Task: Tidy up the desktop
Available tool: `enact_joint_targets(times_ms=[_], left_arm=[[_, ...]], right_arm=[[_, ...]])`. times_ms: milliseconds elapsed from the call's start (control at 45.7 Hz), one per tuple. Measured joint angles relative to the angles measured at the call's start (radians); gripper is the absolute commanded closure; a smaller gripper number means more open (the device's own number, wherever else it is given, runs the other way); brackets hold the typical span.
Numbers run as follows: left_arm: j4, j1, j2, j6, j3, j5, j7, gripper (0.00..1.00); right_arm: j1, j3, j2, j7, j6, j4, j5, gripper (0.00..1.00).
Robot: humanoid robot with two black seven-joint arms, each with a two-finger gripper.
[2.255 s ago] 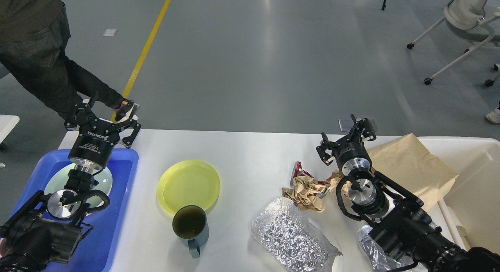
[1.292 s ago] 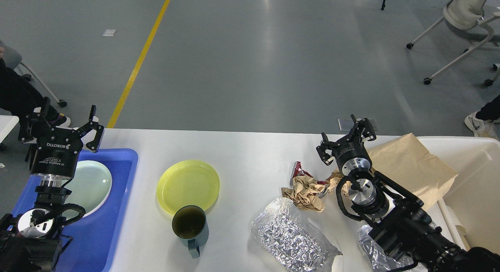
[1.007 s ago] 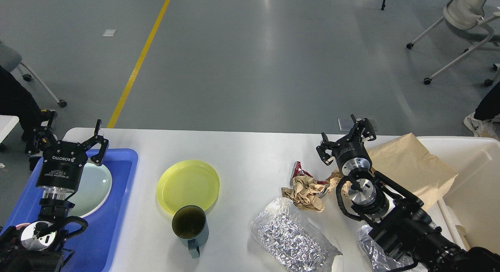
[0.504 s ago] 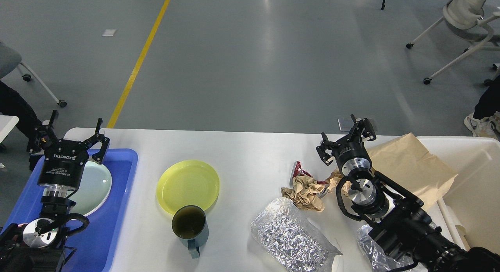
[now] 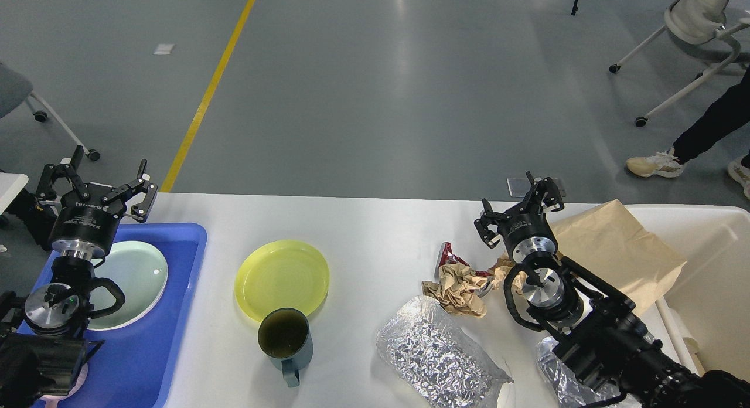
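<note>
1. Left claw (image 5: 96, 179): fingers spread wide apart, nothing between them; you see it raised at the far left corner of the table, above the far end of the blue tray (image 5: 176, 314).
2. Right claw (image 5: 520, 206): fingers parted, holding nothing; it stands over the far side of the table, just beside the brown paper bag (image 5: 615, 250).
3. Table (image 5: 375, 232): the white desktop you are tidying; it fills the lower half of the head view from the tray on your left to the cream bin (image 5: 715, 267) on your right.
4. Blue tray: lies on the left end of the table; a pale green plate (image 5: 137, 279) lies in it, partly behind the left arm.
5. Yellow plate (image 5: 282, 278): flat on the table, right of the tray, well apart from both claws.
6. Dark teal mug (image 5: 285, 339): upright, handle towards you; its rim overlaps the near edge of the yellow plate, so contact cannot be judged.
7. Crumpled brown paper (image 5: 460, 288): mid-table, with a red wrapper (image 5: 448, 255) showing at its far side; the right arm stands just beside it.
8. Foil bag (image 5: 436, 355): lies near the front edge, just nearer than the crumpled paper.
9. Second foil piece (image 5: 556, 378): at the front right, mostly hidden under the right arm.
10. Brown paper bag: leans across the far left rim of the cream bin.
11. Beyond the table: grey floor with a yellow line (image 5: 211, 85), a wheeled chair (image 5: 697, 21) at far right and a person's leg and shoe (image 5: 674, 156).
</note>
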Motion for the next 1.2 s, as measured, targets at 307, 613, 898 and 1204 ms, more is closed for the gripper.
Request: enact_joint_targets(times_ms=[307, 613, 898, 1204], left_arm=[[0.038, -0.201, 0.278, 0.226, 0.345, 0.004, 0.025, 0.03], [0.189, -0.415, 0.416, 0.281, 0.921, 0.009, 0.025, 0.03], [0.202, -0.581, 0.468, 0.225, 1.438, 0.018, 0.028, 0.03], [0.198, -0.626, 0.484, 0.038, 1.685, 0.018, 0.170, 0.03]], right_arm=[[0.000, 0.000, 0.000, 0.000, 0.000, 0.000, 0.000, 0.00], [0.000, 0.000, 0.000, 0.000, 0.000, 0.000, 0.000, 0.00], [0.000, 0.000, 0.000, 0.000, 0.000, 0.000, 0.000, 0.00], [0.000, 0.000, 0.000, 0.000, 0.000, 0.000, 0.000, 0.00]])
